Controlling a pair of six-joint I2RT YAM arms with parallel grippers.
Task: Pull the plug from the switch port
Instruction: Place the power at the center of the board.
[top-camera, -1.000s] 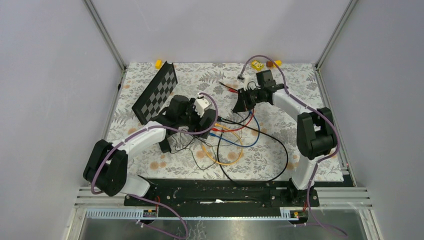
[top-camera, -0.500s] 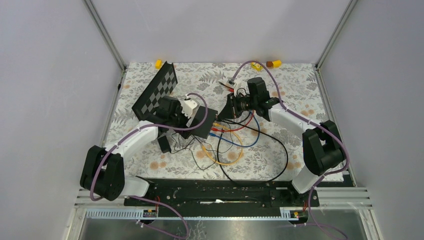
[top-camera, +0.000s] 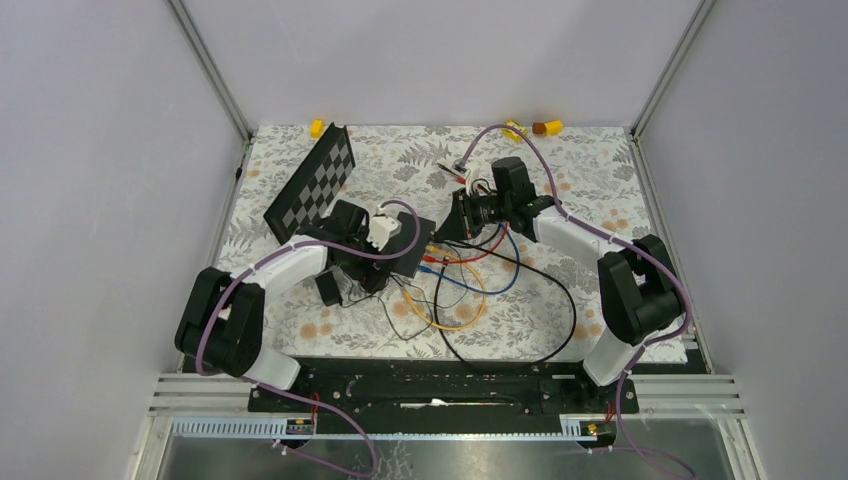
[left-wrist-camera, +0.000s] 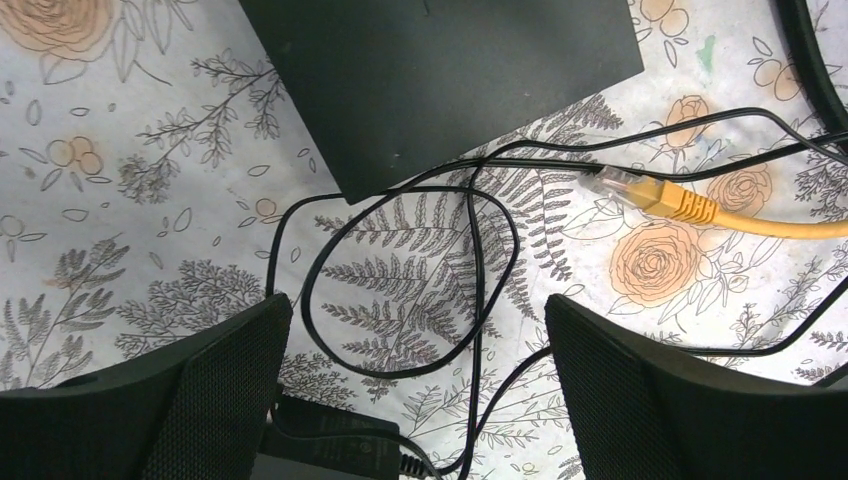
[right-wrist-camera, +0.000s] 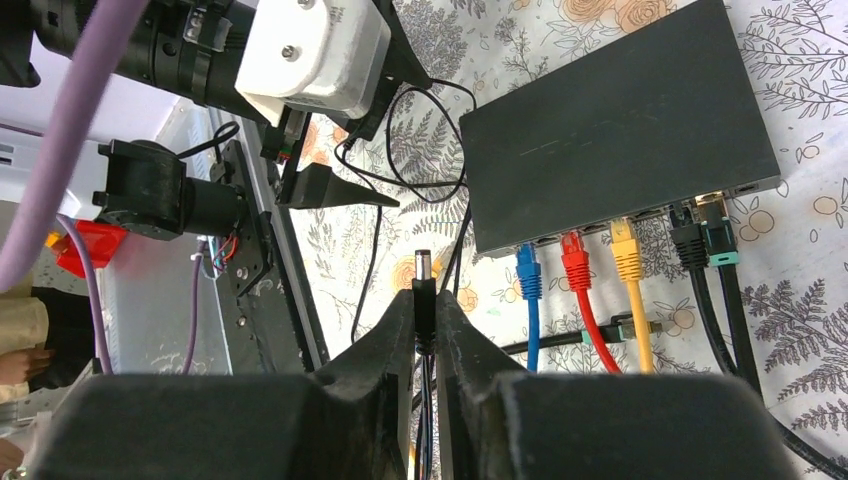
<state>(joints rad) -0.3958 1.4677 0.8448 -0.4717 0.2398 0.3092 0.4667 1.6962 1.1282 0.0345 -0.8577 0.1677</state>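
Left gripper (left-wrist-camera: 420, 345) spread wide, nothing in it, hanging over loose black wire (left-wrist-camera: 400, 290) just off a corner of the switch (left-wrist-camera: 440, 80). Switch lies flat mid-table between both arms; blue cable (right-wrist-camera: 528, 275), red cable (right-wrist-camera: 573, 262) and yellow cable (right-wrist-camera: 626, 250) sit in its ports. Right gripper (right-wrist-camera: 424, 318) clamped tight on the plug (right-wrist-camera: 423, 275), which is clear of the switch.

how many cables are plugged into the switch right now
5, in a row along the switch port edge, left to right in the right wrist view: blue plug, red plug, yellow plug, black plug, teal-booted plug. None looks hidden.
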